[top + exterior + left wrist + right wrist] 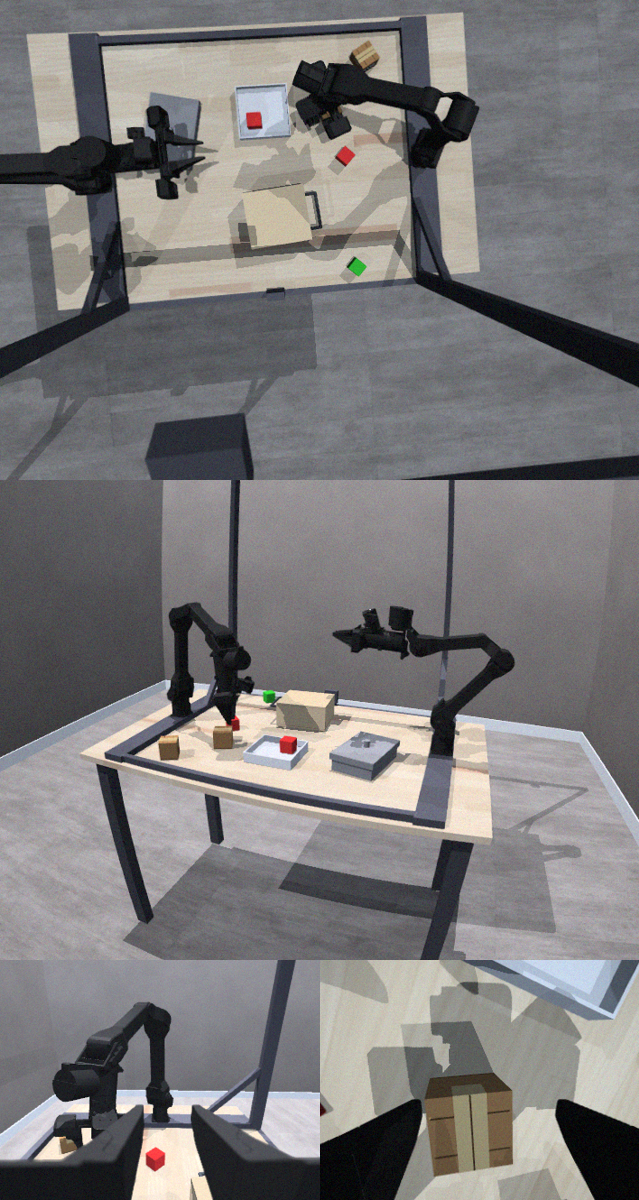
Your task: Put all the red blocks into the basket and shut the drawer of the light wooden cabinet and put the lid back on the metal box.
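The basket, a white tray (263, 136) (268, 762), holds one red block (254, 120) (288, 744). Another red block (345, 155) (235, 724) (155, 1158) lies on the table. My right gripper (228, 721) (488, 1107) is open, pointing down over a brown box (222, 737) (473, 1136), which shows between its fingers, not gripped. My left gripper (203, 150) (334, 633) is partly open, empty and level, high near the grey metal box (356, 769), whose lid (178, 106) (382, 745) is on. The light wooden cabinet (279, 214) (304, 709) has its drawer apparently shut.
A second brown box (365, 55) (169, 747) stands near the table corner beyond the right arm. A green block (357, 266) (269, 696) lies past the cabinet. The drawer handle (319, 211) sticks out on the right arm's side. Frame rails border the table.
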Action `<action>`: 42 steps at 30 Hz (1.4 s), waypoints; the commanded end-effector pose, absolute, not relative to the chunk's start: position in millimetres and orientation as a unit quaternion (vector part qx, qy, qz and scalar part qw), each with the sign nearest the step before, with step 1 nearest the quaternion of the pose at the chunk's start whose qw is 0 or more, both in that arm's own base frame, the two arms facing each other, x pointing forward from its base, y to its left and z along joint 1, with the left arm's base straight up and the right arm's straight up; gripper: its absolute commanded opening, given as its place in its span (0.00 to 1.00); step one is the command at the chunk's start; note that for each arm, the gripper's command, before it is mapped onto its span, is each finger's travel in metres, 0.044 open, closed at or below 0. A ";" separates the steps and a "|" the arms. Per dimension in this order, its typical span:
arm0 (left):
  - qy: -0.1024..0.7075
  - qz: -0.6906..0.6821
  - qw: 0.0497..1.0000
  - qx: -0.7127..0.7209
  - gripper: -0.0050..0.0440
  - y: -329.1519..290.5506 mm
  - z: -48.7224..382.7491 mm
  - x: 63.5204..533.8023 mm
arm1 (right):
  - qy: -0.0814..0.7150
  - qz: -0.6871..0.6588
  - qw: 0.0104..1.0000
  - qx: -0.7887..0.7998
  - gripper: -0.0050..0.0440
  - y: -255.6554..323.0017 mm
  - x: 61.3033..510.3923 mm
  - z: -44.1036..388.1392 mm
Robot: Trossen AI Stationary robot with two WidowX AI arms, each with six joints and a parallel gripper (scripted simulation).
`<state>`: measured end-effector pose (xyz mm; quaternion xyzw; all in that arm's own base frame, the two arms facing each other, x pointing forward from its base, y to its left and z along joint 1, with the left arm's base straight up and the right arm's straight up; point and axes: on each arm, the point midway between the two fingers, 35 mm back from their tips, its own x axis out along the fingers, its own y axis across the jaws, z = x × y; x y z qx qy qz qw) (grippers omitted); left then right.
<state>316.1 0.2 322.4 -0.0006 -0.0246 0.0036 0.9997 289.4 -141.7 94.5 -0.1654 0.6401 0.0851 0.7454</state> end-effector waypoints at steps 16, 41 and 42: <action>-0.044 0.006 0.999 0.001 0.38 0.5 335.6 313.3 | 0.676 0.135 0.708 -0.156 0.82 -152.3 273.3 95.1; -0.044 0.006 0.999 0.001 0.38 0.5 335.6 313.3 | 0.685 0.143 0.698 -0.149 0.82 -149.2 268.3 74.9; -0.044 0.006 0.999 0.001 0.38 0.5 335.6 313.3 | 0.686 0.143 0.698 -0.148 0.82 -149.1 268.1 72.7</action>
